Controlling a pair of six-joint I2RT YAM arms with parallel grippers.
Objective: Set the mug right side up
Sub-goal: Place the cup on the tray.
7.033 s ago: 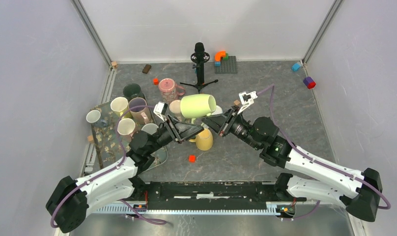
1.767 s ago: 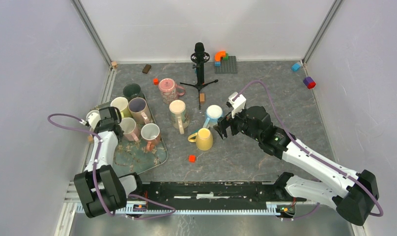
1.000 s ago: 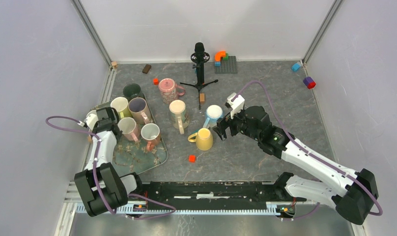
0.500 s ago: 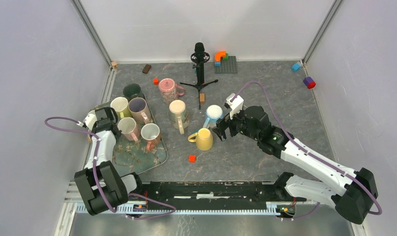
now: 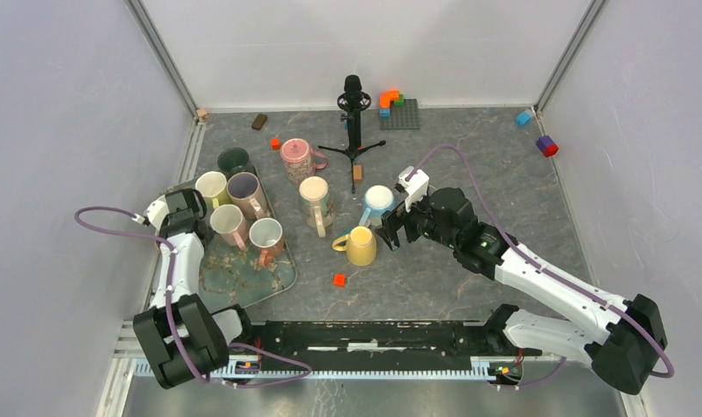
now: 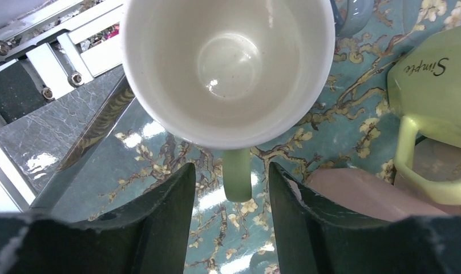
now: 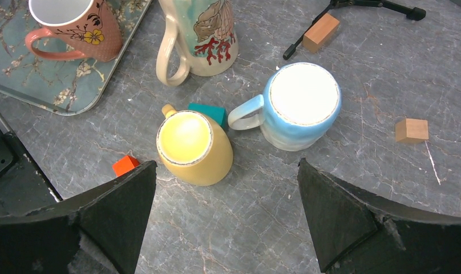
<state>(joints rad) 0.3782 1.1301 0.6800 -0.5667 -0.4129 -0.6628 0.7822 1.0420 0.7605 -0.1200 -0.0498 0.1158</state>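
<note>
table (image 5: 504, 156): grey marbled, bears blue mug (image 5: 378, 201) | walls (image 5: 347, 43): white | tray (image 5: 235, 280): teal floral

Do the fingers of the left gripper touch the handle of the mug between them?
No, a strip of tray shows between the handle and each finger of the left gripper.
</note>
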